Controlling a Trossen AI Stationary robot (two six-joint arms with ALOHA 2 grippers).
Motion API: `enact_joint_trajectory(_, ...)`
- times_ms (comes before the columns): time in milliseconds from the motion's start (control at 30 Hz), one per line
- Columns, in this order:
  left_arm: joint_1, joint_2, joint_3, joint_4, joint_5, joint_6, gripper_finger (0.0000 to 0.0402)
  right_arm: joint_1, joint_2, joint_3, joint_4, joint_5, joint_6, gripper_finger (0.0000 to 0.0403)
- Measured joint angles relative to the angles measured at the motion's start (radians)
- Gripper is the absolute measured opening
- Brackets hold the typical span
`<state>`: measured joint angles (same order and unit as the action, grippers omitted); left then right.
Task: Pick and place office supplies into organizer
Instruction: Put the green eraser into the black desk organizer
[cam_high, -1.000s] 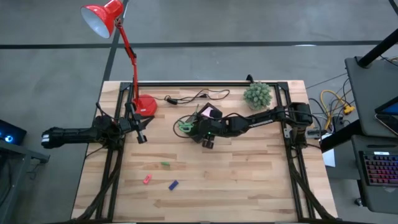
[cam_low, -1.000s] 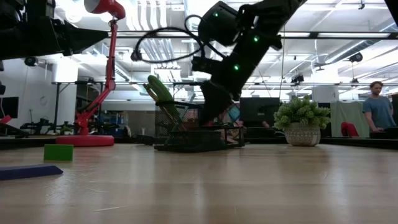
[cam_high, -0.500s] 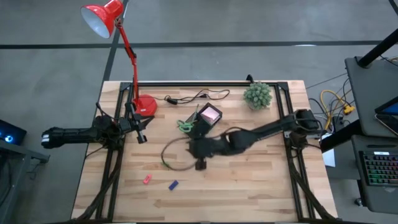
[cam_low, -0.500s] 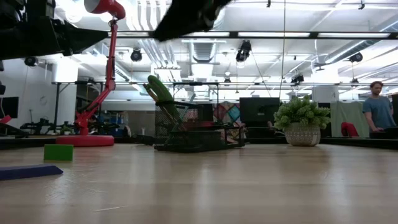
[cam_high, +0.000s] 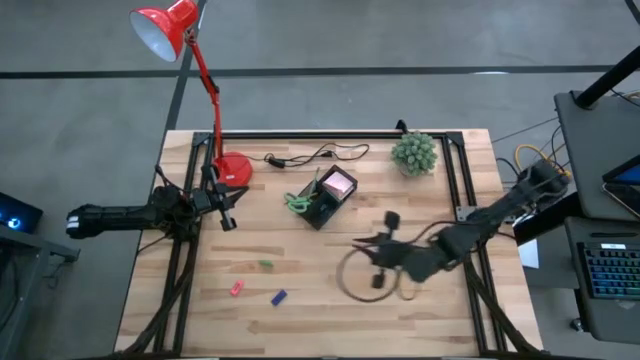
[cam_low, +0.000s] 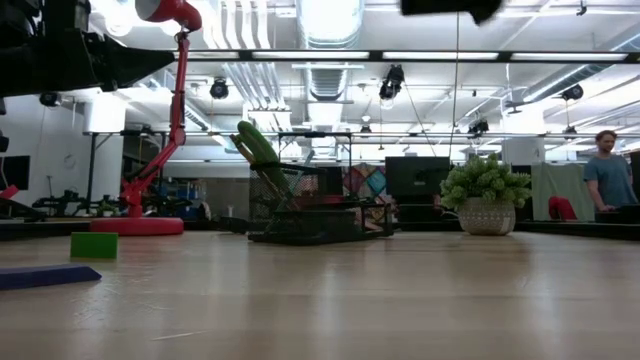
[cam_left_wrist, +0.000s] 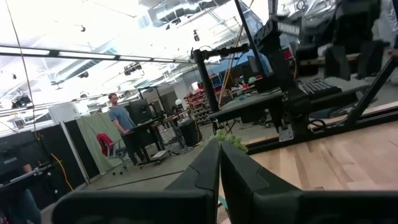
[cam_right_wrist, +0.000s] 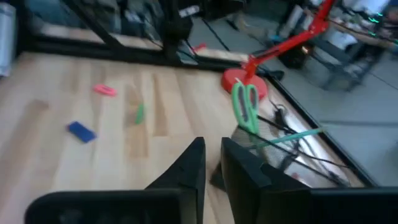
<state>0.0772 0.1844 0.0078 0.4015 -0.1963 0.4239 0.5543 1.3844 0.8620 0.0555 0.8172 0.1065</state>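
Note:
The black organizer (cam_high: 322, 203) stands at the table's middle, toward the far edge. It holds a pink sticky-note pad (cam_high: 339, 183). Green-handled scissors (cam_right_wrist: 245, 106) and a teal pen (cam_right_wrist: 292, 135) stick up out of it. A green piece (cam_high: 266, 264), a red piece (cam_high: 237, 288) and a blue piece (cam_high: 279, 297) lie loose on the wood near the front left. My right gripper (cam_right_wrist: 213, 152) hangs above the table, right of centre and clear of the organizer; a narrow gap shows between its fingers, with nothing in it. My left gripper (cam_left_wrist: 219, 163) waits shut at the left side.
A red desk lamp's base (cam_high: 235, 168) and a black cable (cam_high: 315, 155) lie at the far left. A potted green plant (cam_high: 415, 153) stands at the far right. A black frame (cam_high: 470, 230) borders the table. A person (cam_low: 605, 170) stands in the room behind.
My right gripper has left the organizer, risen, and swung toward the table's near right. It has tipped up from steeply downward to nearly level and has gone up to the top edge of the low view. The organizer and its contents have stayed in place.

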Motion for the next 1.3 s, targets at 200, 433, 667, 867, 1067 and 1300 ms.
enact_joint_trajectory(200,0.0,0.003,0.0,0.001,0.0,-0.001,0.0,-0.029,-0.212,-0.327,0.279,-0.1,-0.056,0.0026)
enact_joint_trajectory(433,0.0,0.003,0.0,0.001,0.0,-0.001,0.0,-0.314,-0.516,-0.522,0.354,-0.465,-0.196,0.0009)
enact_joint_trajectory(667,0.0,0.003,0.0,0.001,0.0,0.0,0.0,-0.65,-0.684,-0.582,0.423,-0.816,-0.248,0.0009)
enact_joint_trajectory(867,0.0,0.003,0.0,0.001,0.0,0.0,0.0,-0.699,-0.688,-0.58,0.423,-0.828,-0.319,0.0009)
enact_joint_trajectory(1067,0.0,0.004,0.0,0.011,0.015,-0.005,0.0,-0.697,-0.685,-0.594,0.42,-0.822,-0.335,0.0009)
enact_joint_trajectory(1300,-0.001,0.037,0.0,0.0,0.038,-0.162,0.0021,-0.697,-0.668,-0.593,0.424,-0.82,-0.385,0.0009)
